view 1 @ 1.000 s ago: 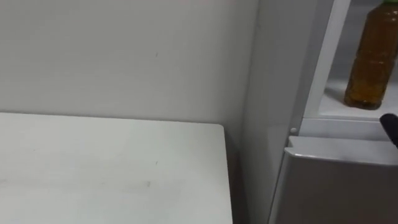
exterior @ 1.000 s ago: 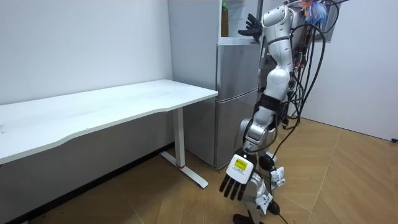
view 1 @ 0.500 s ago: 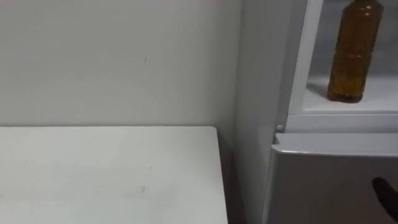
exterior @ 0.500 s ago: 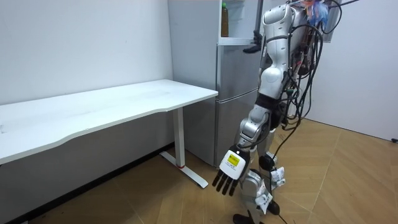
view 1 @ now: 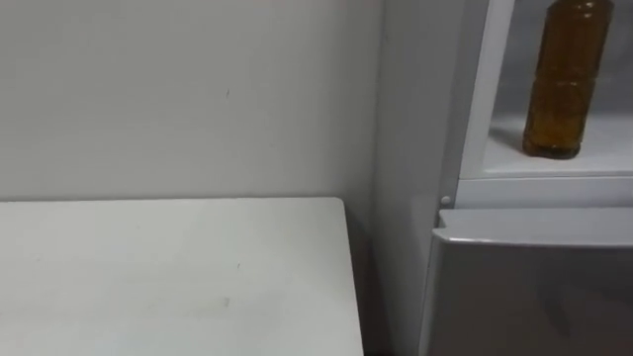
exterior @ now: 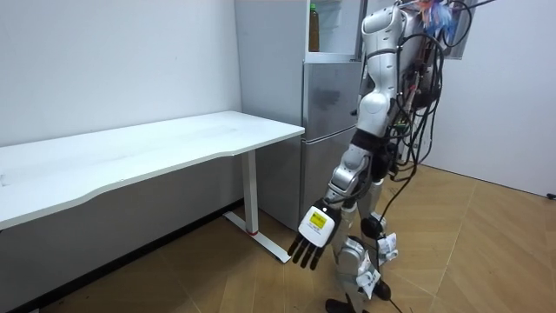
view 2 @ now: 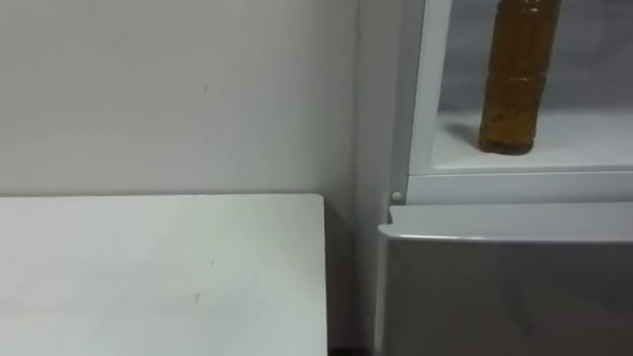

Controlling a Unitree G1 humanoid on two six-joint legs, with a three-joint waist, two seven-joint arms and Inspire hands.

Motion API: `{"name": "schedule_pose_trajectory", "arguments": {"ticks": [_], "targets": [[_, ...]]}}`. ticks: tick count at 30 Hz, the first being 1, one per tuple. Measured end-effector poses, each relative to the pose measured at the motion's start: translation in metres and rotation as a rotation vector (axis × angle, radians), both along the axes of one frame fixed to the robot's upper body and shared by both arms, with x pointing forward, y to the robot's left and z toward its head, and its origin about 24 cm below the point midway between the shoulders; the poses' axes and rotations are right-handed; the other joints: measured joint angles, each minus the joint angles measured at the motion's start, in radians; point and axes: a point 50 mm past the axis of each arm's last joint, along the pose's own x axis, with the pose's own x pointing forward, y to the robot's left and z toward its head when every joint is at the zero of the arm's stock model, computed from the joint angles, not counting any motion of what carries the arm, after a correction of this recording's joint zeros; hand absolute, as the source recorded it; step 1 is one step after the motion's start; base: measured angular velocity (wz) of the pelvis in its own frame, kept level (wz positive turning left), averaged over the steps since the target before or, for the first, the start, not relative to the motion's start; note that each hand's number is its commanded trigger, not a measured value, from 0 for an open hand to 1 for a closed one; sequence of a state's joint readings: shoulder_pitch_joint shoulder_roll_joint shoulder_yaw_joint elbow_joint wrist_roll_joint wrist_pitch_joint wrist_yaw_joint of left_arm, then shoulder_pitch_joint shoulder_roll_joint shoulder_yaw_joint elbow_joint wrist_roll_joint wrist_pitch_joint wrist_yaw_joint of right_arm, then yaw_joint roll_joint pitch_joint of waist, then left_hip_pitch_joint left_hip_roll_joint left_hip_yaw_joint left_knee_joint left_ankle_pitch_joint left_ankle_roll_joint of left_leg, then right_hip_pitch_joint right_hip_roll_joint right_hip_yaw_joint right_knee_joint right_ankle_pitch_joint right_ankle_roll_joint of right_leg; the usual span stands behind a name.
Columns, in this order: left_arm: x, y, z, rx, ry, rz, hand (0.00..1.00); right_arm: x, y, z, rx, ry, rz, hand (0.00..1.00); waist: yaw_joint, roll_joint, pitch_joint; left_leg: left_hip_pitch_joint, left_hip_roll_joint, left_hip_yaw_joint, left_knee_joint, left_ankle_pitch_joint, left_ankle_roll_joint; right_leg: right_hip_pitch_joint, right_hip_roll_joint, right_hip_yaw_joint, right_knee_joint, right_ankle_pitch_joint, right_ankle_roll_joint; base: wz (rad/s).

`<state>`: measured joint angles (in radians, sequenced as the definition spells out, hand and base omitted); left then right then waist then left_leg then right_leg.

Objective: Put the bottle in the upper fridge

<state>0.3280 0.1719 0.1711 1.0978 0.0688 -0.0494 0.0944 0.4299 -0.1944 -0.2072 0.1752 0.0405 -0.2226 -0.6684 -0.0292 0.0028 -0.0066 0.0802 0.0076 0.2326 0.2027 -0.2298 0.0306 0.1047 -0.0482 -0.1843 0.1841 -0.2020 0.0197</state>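
Observation:
The amber bottle (view 1: pixel 566 74) stands upright on the white shelf (view 1: pixel 605 150) of the open upper fridge compartment, with nothing touching it. It also shows as a bottle (view 2: pixel 518 74) in the right eye view and small at the fridge top (exterior: pixel 314 28) in the room view. I stand right before the fridge (exterior: pixel 328 130). My left hand (exterior: pixel 310 243) hangs low beside my leg, fingers straight and holding nothing.
The grey lower fridge door (view 1: pixel 534 287) is closed below the shelf. A white table (view 1: pixel 168 267) runs along the wall to my left, its end close to the fridge side. Wooden floor (exterior: pixel 486 261) lies open behind me.
My right hand, raised at the fridge opening a second ago, dropped down and out of the eye view. The left arm swung a little toward the room view's left. The bottle stayed put.

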Motion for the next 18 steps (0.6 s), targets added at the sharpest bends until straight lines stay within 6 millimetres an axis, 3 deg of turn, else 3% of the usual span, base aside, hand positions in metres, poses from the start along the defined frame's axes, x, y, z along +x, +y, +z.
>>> {"name": "schedule_pose_trajectory", "arguments": {"ticks": [8,18], "targets": [[-0.001,-0.003,0.0,-0.002,-0.007,0.005,0.0,-0.037,-0.004,-0.051,0.3,0.116,-0.226,0.0,-0.007,0.001,0.0023,0.024,-0.001,-0.014,-0.006,-0.002,0.002,0.025,-0.003,-0.008,-0.004,-0.003,0.003,0.03],[-0.014,-0.004,0.0,-0.016,0.006,0.065,0.0,-0.046,-0.013,-0.055,0.421,0.033,-0.424,0.0,-0.028,-0.003,0.0012,0.019,-0.005,-0.017,-0.005,-0.002,0.002,0.023,-0.003,-0.008,-0.014,-0.003,0.003,0.0]]}}
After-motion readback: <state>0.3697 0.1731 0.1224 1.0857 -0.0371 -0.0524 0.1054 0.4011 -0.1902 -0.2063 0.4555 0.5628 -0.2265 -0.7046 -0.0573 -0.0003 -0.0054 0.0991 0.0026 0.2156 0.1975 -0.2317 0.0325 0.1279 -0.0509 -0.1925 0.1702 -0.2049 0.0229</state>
